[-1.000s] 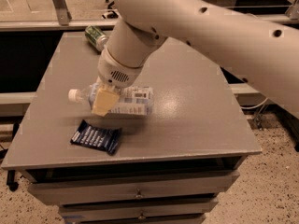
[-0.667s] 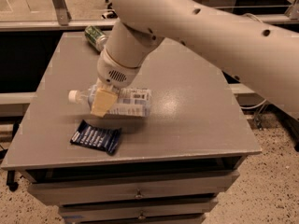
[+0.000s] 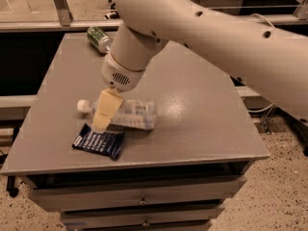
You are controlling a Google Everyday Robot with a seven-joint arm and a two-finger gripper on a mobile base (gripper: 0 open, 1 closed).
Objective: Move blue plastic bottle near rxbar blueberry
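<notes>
The blue plastic bottle (image 3: pixel 134 115) lies on its side on the grey table (image 3: pixel 192 129), with its white cap (image 3: pixel 83 105) pointing left. My gripper (image 3: pixel 103 117) comes down from above and is open over the bottle's neck end. One cream finger (image 3: pixel 105 110) shows in front of the bottle; the other is hidden behind it. The rxbar blueberry (image 3: pixel 98 141), a flat dark navy wrapper, lies just in front of the bottle near the table's front left edge. The finger's tip reaches the wrapper's top edge.
A green can (image 3: pixel 98 37) lies on its side at the table's back left. My large white arm (image 3: pixel 207 37) crosses over the back right of the table. Drawers sit below the table's front edge (image 3: pixel 144 165). Speckled floor lies at the right.
My gripper has opened and the bottle has come down onto the table, so the bottle now lies close against the rxbar. The rxbar and the green can have not moved.
</notes>
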